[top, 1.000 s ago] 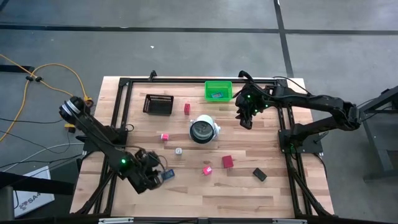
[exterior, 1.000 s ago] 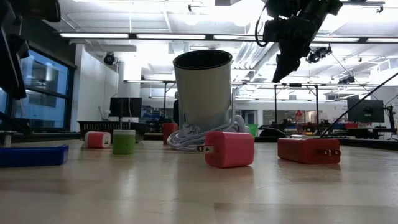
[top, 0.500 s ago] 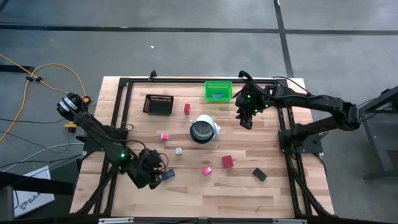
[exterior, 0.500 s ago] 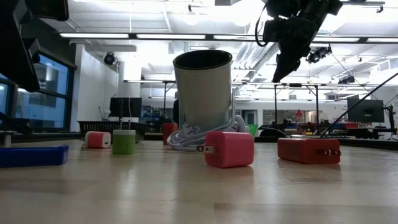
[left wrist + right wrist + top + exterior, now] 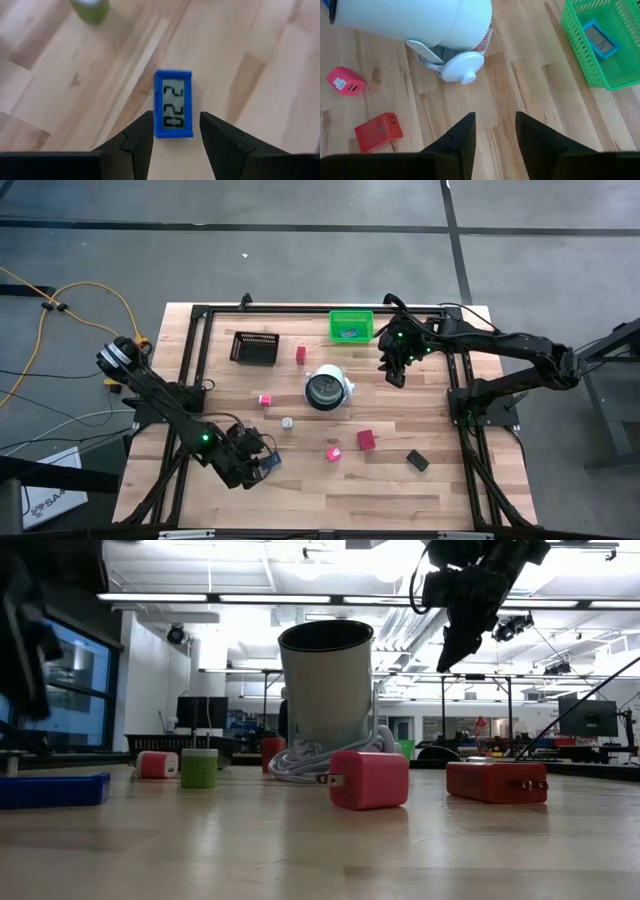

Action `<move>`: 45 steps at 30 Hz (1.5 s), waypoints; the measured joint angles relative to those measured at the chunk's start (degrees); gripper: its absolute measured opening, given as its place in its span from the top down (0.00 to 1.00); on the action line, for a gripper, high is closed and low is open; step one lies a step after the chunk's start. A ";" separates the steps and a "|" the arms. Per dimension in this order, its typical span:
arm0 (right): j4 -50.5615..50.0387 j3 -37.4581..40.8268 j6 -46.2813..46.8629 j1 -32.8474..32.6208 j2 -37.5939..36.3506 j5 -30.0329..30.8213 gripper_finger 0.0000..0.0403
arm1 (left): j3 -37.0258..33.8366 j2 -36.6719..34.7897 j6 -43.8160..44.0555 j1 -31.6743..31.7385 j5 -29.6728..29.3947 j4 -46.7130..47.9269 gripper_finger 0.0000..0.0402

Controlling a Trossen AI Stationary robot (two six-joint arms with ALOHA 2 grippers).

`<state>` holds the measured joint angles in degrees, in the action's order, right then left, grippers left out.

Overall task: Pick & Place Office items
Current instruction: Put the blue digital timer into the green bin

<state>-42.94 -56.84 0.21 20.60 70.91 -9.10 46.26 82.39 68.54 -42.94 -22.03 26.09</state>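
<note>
I have the left gripper (image 5: 172,131) low over the blue timer (image 5: 173,110) on the tabletop (image 5: 260,60), jaws still above it, not gripping. Next I should lower around it, then close and lift toward the green bin (image 5: 351,325).

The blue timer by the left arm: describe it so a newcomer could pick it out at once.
On the wooden table, look to the near-left area, where the left pincer hangs with its fingers part open above the blue timer. It lies flat, a small blue-framed rectangle with a grey digit display, unlike the red and pink blocks nearby.
</note>
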 joint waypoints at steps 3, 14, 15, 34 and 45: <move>0.14 0.00 0.00 0.00 0.00 0.00 0.69 | 0.00 2.29 -1.82 0.02 1.35 -1.10 0.61; 0.31 0.00 0.07 0.00 0.00 -0.02 0.69 | 0.00 3.02 -2.15 0.02 1.10 -1.47 0.61; 0.33 0.00 0.05 0.02 0.00 -0.02 0.69 | 0.00 3.02 -2.20 0.02 1.08 -1.49 0.61; 0.31 0.00 0.02 0.00 0.00 -0.02 0.69 | 0.00 3.02 -8.91 0.00 0.90 -2.60 0.42; 0.31 0.00 0.01 0.00 0.00 -0.02 0.69 | 0.00 3.02 -11.58 0.00 0.25 -2.66 0.41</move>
<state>-42.63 -56.84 0.21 20.60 70.91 -9.13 46.26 85.41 56.96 -42.94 -21.77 23.43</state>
